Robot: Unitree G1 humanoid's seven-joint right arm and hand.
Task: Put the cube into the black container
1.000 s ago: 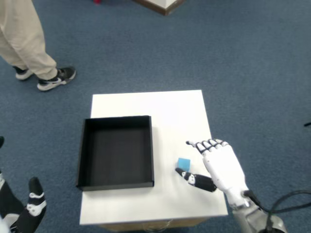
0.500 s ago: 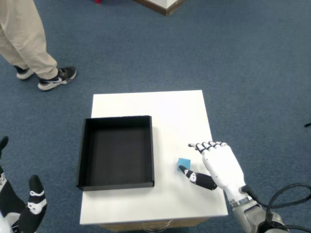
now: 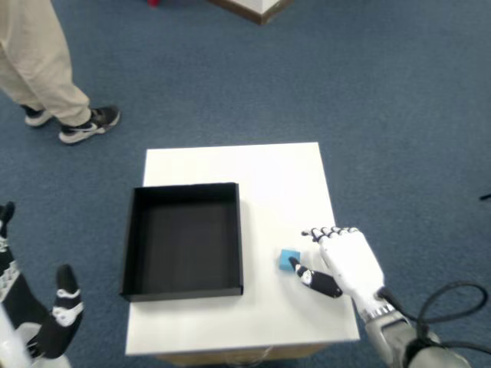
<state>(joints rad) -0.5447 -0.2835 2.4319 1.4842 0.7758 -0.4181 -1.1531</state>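
Table (image 3: 261, 172): smooth matt white top. Black container (image 3: 183, 291): matt, thin stiff walls, dull dark floor. Cube (image 3: 288, 260): plain blue, matt. Right hand (image 3: 341, 261): glossy white hard plastic shell, black joints and fingertips. Carpet (image 3: 383, 100): blue, rough short pile.

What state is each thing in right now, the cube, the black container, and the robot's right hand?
Small blue cube: resting on the white table, outside the container, thumb tip at its right edge.
Black square open-top container: upright, nothing inside.
Right hand: open, fingers apart, beside the cube, not lifting it.
Left hand: off the table, holding nothing.
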